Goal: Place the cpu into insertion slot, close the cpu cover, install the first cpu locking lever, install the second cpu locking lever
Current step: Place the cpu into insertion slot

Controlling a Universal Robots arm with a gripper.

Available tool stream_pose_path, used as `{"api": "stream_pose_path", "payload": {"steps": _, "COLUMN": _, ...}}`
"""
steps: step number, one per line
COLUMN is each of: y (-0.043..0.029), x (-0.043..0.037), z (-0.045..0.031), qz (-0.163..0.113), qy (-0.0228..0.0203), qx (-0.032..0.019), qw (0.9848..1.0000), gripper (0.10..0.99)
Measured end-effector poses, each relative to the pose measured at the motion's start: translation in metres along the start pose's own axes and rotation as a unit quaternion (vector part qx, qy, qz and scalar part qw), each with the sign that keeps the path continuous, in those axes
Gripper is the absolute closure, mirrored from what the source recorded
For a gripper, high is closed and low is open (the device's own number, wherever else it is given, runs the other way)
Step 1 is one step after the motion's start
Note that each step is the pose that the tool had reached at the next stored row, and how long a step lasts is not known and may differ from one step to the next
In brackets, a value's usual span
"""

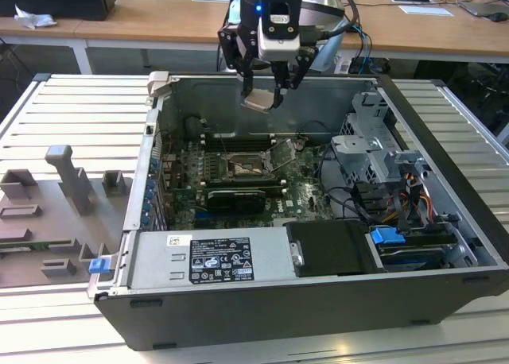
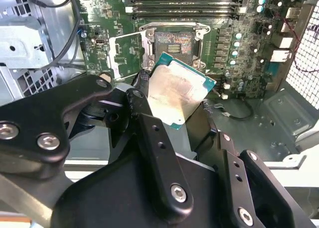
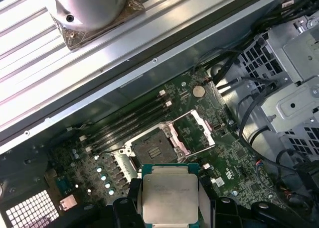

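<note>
Gripper (image 1: 263, 96) is clamped on the cpu (image 1: 260, 102), suspended above the open computer case (image 1: 262, 310). Insertion slot (image 1: 246, 167) lies bare below, with the cpu cover (image 1: 283, 152) raised beside it. White label (image 1: 219, 261) on the power supply (image 1: 270, 257); print too small to tell

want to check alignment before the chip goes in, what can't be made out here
chip underside: faces away in both wrist views.
socket near edge: behind the chip in the second wrist view.
socket pins: too small in the exterior view.
</note>
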State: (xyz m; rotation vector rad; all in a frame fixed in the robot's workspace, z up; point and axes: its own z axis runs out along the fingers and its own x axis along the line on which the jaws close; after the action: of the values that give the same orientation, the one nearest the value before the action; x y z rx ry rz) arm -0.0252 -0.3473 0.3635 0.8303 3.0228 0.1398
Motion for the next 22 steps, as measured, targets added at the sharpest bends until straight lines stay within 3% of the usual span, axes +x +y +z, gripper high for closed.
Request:
{"api": "stream_pose_path", "payload": {"steps": 10, "y": -0.0001, "x": 0.0000, "z": 0.0010, "qz": 0.045, "qy": -0.0039, "qx": -0.0009, "qw": 0.9990, "gripper": 0.549}}
{"api": "stream_pose_path", "payload": {"steps": 22, "y": -0.0002, "x": 0.0000, "z": 0.0017, "qz": 0.098, "qy": -0.0085, "qx": -0.0020, "qw": 0.9952, "gripper": 0.549}}
